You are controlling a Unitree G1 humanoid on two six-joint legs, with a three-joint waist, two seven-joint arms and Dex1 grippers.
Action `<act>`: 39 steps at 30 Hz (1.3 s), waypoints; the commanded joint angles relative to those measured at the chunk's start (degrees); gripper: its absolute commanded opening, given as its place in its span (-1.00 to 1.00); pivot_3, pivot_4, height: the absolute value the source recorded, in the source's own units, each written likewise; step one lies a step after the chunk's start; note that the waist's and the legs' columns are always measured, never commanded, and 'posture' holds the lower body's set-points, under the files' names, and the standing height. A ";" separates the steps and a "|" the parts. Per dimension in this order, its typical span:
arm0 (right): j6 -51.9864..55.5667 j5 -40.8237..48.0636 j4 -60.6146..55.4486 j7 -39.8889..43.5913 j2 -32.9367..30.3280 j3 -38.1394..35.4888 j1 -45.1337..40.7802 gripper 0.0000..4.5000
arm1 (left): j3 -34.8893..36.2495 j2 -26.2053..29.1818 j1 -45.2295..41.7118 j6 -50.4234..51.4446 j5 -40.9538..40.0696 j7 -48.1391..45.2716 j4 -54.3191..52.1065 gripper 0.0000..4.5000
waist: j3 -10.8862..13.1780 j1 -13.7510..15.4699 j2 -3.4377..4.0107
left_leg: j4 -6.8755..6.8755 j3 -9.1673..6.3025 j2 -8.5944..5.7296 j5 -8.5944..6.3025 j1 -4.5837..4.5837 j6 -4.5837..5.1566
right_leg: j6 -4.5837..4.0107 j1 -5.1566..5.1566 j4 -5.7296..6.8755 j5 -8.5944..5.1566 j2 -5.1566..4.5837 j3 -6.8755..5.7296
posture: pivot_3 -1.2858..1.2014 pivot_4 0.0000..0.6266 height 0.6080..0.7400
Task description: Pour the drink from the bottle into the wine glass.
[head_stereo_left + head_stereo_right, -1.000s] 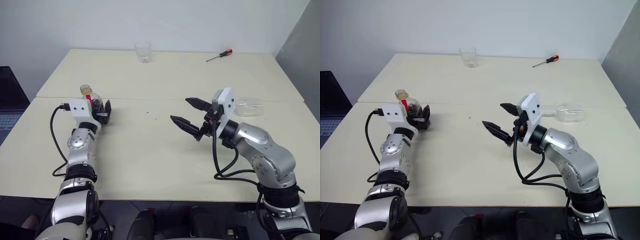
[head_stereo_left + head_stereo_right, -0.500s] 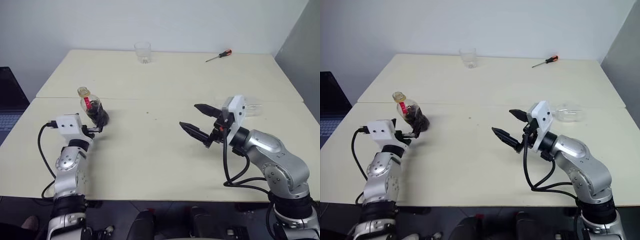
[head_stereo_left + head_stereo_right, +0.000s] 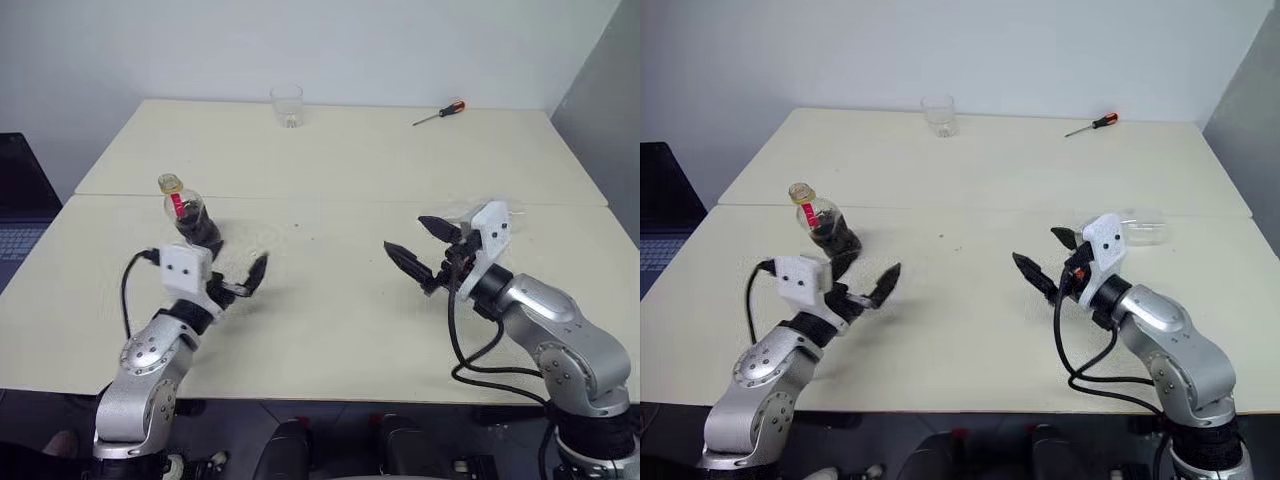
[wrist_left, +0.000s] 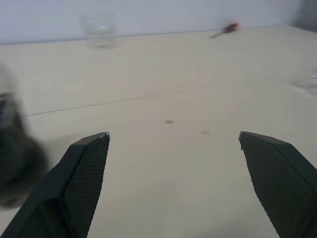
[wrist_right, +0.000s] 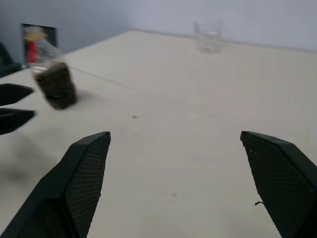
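So the upright bottle sits just beside the left gripper, both grippers' jaws spread, empty.

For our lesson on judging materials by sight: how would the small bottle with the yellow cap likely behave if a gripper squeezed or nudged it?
The bottle looks like thin clear plastic, so it may dent under a firm squeeze. The dark drink sits low in its rounded body, so it probably resists tipping. The narrow neck and cap stand above, so a high push would likely topple it.
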 commanded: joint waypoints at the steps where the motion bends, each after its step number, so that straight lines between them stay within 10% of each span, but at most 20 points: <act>1: 3.10 -0.22 1.26 -8.36 4.97 -3.89 -2.24 1.00 | -2.94 2.82 0.11 0.11 -2.49 -7.22 -4.88 0.97 | 0.00 -0.03 0.01 | -0.01 0.00 0.02 0.00 0.00 0.00 | 0.00 0.00 0.00 0.00 0.01 0.00 | 0.03 -0.52 1.00; 16: -0.80 1.73 18.77 -28.10 26.58 -18.03 -13.97 1.00 | -5.70 4.47 -6.18 -8.41 0.14 -18.52 1.85 0.97 | -0.02 -0.23 0.12 | -0.12 0.11 -0.01 0.00 0.01 0.00 | -0.02 -0.05 -0.07 -0.01 0.09 0.05 | 0.03 -0.52 1.00; 39: -28.66 9.05 51.51 -26.97 28.13 -29.22 -30.15 1.00 | -5.91 0.54 -9.13 -6.10 1.44 -12.89 2.26 0.97 | 0.00 -0.56 0.29 | -0.14 0.27 0.04 0.00 0.02 0.02 | -0.04 -0.08 0.01 -0.01 0.09 0.06 | 0.03 -0.52 1.00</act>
